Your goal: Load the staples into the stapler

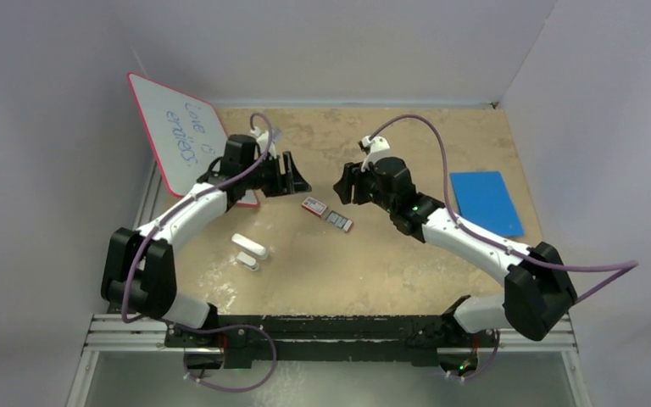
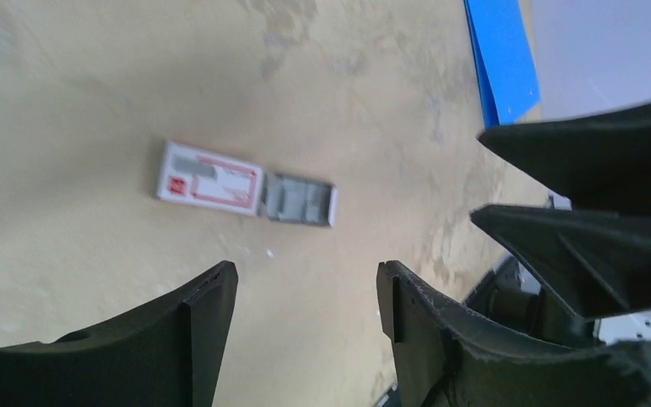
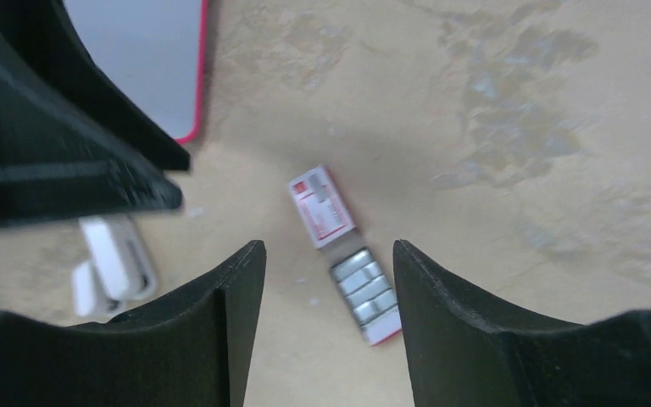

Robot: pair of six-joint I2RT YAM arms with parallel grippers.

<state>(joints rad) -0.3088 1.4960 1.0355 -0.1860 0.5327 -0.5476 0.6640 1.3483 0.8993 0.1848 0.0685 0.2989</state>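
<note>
Tan tabletop point(image 1: 373, 271) under white stapler point(image 1: 253, 247), open red-and-white box point(image 1: 314, 206) of staples point(image 1: 339, 221), blue sheet point(image 1: 486, 202).

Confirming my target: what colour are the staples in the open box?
The staples are silvery grey, ribbed; clearest in right wrist view.

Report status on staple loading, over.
Left gripper open, empty; right gripper open, empty. Dark grey ribbed staple block lies against small red-and-white box, ungripped. Nothing covers it.

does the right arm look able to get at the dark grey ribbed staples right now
Probably yes: the right claw hangs open, aimed at the dark grey ribbed staples, which lie uncovered with nothing between.
</note>
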